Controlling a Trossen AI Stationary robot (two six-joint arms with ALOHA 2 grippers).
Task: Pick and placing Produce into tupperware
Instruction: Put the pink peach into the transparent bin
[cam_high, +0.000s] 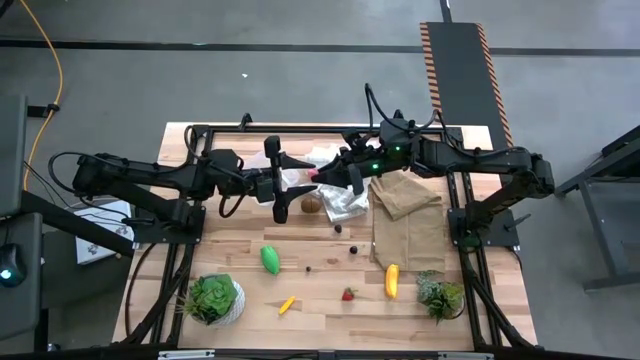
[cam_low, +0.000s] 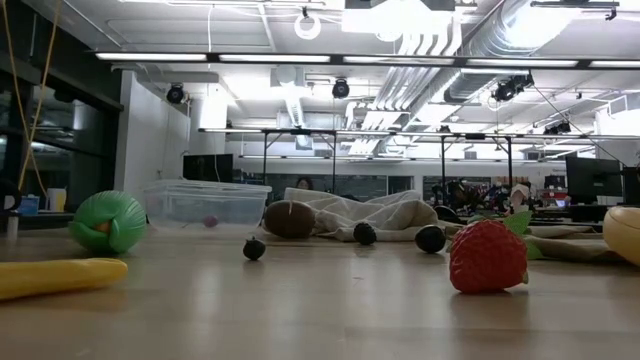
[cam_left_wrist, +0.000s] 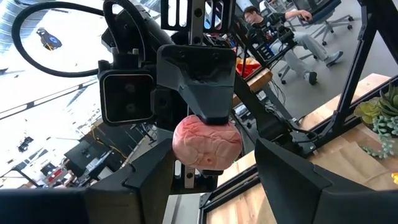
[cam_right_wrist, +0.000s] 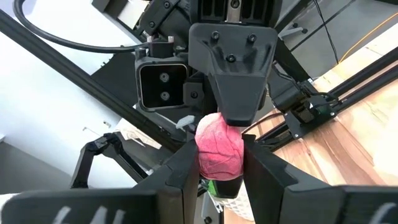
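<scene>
My right gripper (cam_high: 322, 176) is shut on a pink bumpy ball (cam_right_wrist: 219, 154) above the table's far middle. The ball also shows in the left wrist view (cam_left_wrist: 207, 142). My left gripper (cam_high: 280, 181) faces it from the left, open, with its fingers wide apart on either side of the ball. The clear tupperware (cam_low: 205, 204) holds a tiny berry and lies mostly hidden under the grippers in the high view. On the table lie a brown kiwi (cam_high: 311, 204), a green oval (cam_high: 270, 259), a strawberry (cam_high: 348, 294), yellow pieces (cam_high: 392, 280) (cam_high: 287, 304) and dark berries (cam_high: 352, 250). My right gripper pinches the pink ball between its two fingers (cam_right_wrist: 258, 167), on two opposite sides (cam_right_wrist: 239, 158). The fingers come about level from the table's right. The ball is lifted clear of the table.
A white checked cloth (cam_high: 343, 203) and a tan cloth (cam_high: 405, 205) lie right of centre. Potted plants stand at the near left (cam_high: 213, 298) and near right (cam_high: 440, 295). Black frame rails run along the table's left and right sides. Bare wood lies between the plants.
</scene>
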